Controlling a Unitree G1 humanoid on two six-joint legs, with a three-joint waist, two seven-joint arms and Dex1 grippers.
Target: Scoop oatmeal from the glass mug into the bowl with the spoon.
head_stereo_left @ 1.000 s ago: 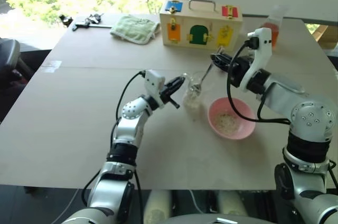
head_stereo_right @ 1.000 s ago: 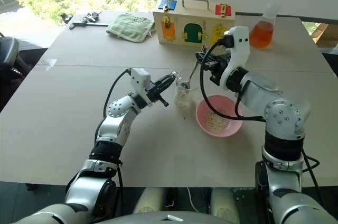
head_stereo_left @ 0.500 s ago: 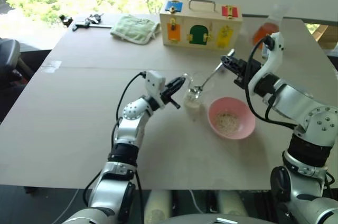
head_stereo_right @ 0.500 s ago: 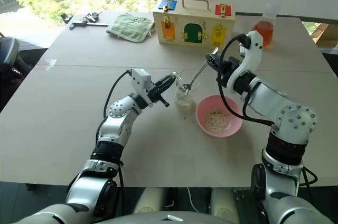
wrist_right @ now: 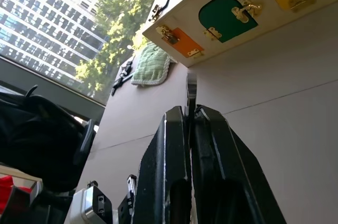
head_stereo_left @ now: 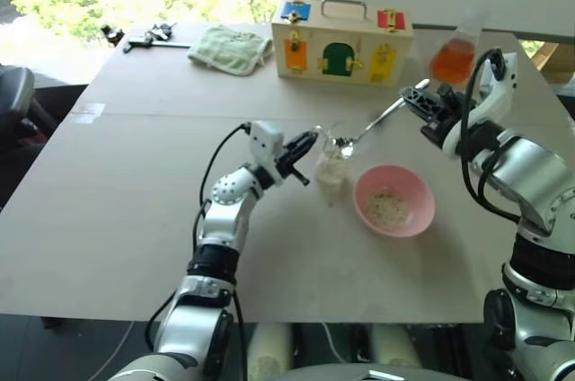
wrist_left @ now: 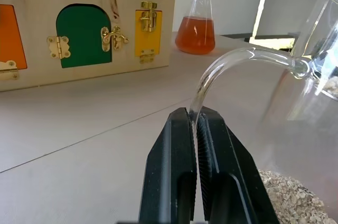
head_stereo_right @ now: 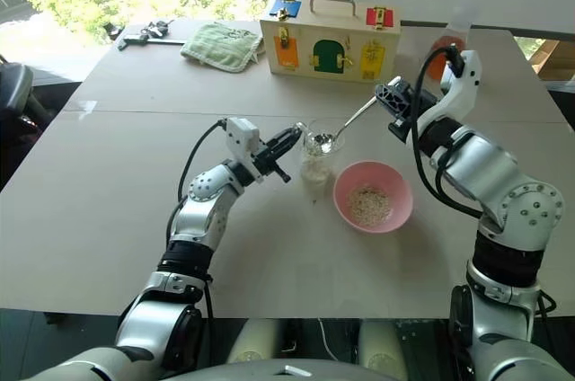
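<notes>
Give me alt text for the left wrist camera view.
The left gripper is shut on the thin handle of the glass mug, with oatmeal in its bottom. Behind on the table stand a wooden latch box and a flask of orange liquid.

Silver spoon (head_stereo_right: 346, 126) bowl rests over glass mug (head_stereo_right: 316, 162).

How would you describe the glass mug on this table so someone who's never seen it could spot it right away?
Start at the wooden latch box at the table's far edge and come toward the robot to the pink bowl. Just left of the bowl stands the glass mug, its thin handle pinched by the left gripper. It is clear and colourless, unlike the flask of orange liquid.
</notes>
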